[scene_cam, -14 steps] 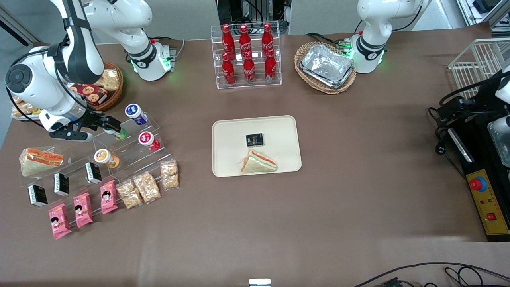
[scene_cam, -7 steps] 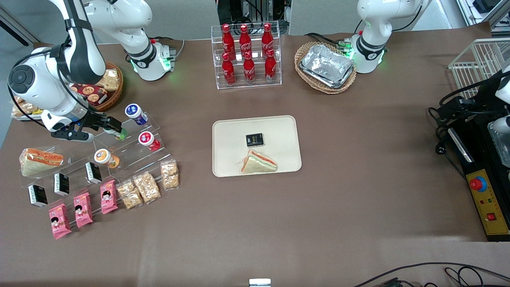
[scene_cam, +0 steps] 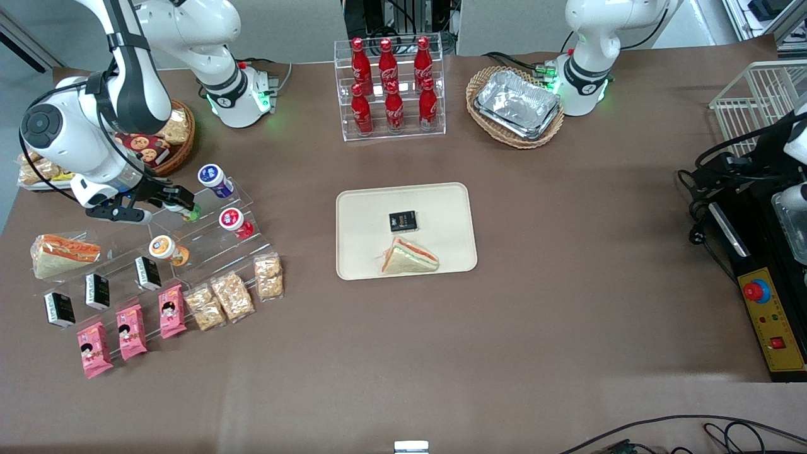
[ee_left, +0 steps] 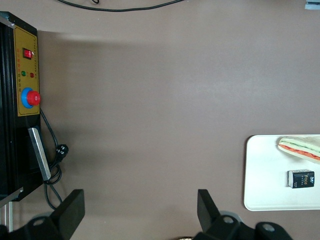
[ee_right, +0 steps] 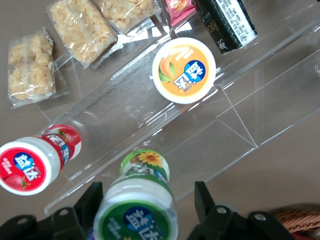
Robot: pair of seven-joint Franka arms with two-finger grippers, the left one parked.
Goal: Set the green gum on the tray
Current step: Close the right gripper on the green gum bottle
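Right wrist view is showing the green gum sitting between the gripper's two fingers, which are only starting to close on its sides just under the lid. From the front it is hanging at the clear stepped rack, near the blue-lidded bottle and red-lidded bottle, so the coming grip looks meant to be lifting it clear. The tray, carrying a sandwich and a small black packet, is waiting well apart at mid-table.
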